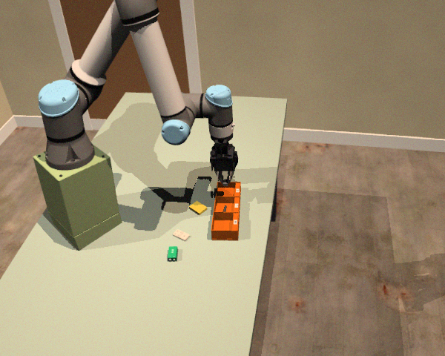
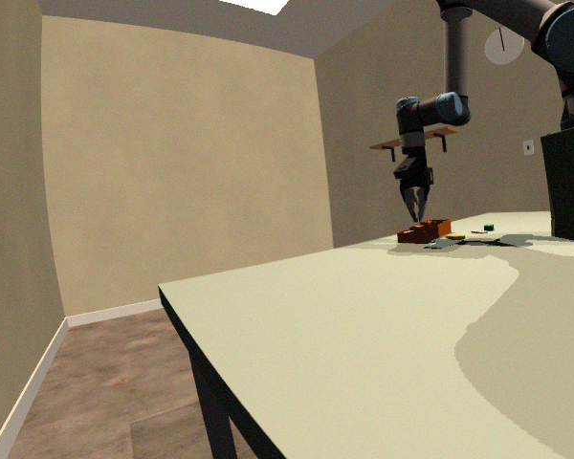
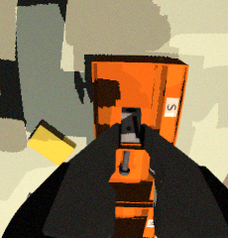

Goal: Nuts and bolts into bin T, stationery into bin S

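Note:
Three orange bins stand in a row (image 1: 225,210) near the table's right edge. The far bin (image 3: 139,96) carries the label S (image 3: 171,106). The middle bin holds a dark bolt (image 3: 125,165), which also shows in the top view (image 1: 224,208). My gripper (image 1: 225,180) hangs just above the S bin, shut on a small grey object (image 3: 130,124); I cannot tell what that object is. In the exterior view the gripper (image 2: 417,216) points straight down over the bins (image 2: 424,230). A yellow pad (image 1: 197,208), a pale flat piece (image 1: 181,234) and a green item (image 1: 172,254) lie on the table left of the bins.
The arm's green pedestal (image 1: 77,193) stands at the table's left side. The table's right edge runs close beside the bins. The yellow pad also shows in the wrist view (image 3: 51,142), left of the bins.

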